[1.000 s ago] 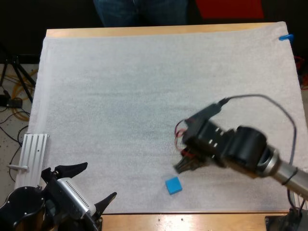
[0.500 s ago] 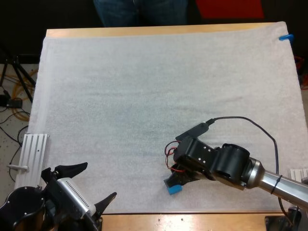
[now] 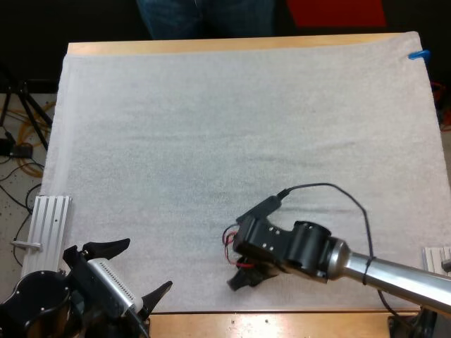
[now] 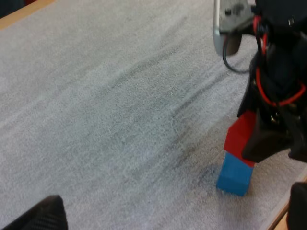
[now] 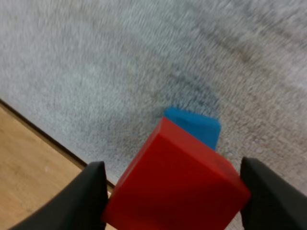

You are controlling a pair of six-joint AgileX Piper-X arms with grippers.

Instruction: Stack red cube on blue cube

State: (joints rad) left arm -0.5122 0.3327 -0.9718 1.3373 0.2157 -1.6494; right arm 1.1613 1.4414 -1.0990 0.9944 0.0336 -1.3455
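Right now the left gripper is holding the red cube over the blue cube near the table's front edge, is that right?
Not quite: it is the right gripper, not the left, that holds the red cube over the blue cube near the table's front edge. The right wrist view shows its fingers pressing on the red cube from both sides. The left gripper stands open, apart from both cubes.

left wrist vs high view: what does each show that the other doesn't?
Left wrist alone: the red cube, tilted, clamped by the right gripper atop the blue cube. High alone: a person's legs beyond the table's far side, and a metal rail beside the mat's left edge. Both: the right gripper low over the white mat near its front edge.
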